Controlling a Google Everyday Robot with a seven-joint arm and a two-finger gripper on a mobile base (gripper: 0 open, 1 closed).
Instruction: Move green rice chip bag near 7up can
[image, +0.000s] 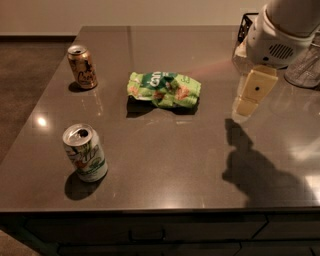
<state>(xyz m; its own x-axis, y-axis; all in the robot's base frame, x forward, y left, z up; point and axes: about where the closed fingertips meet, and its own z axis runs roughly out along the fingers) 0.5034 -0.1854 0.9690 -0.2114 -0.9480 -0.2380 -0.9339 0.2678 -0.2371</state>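
The green rice chip bag (164, 90) lies flat and wrinkled on the dark grey table (165, 165), a little behind its middle. The 7up can (85, 152), white and silver with green markings, stands upright near the front left, well apart from the bag. My gripper (252, 95) hangs from the white arm at the upper right, above the table and to the right of the bag, not touching it. It holds nothing that I can see.
A brown-gold can (82, 66) stands upright at the back left. A black wire basket (246, 27) sits at the back right, partly behind the arm. The arm's shadow (255, 165) falls on the right front. The table's front edge runs along the bottom.
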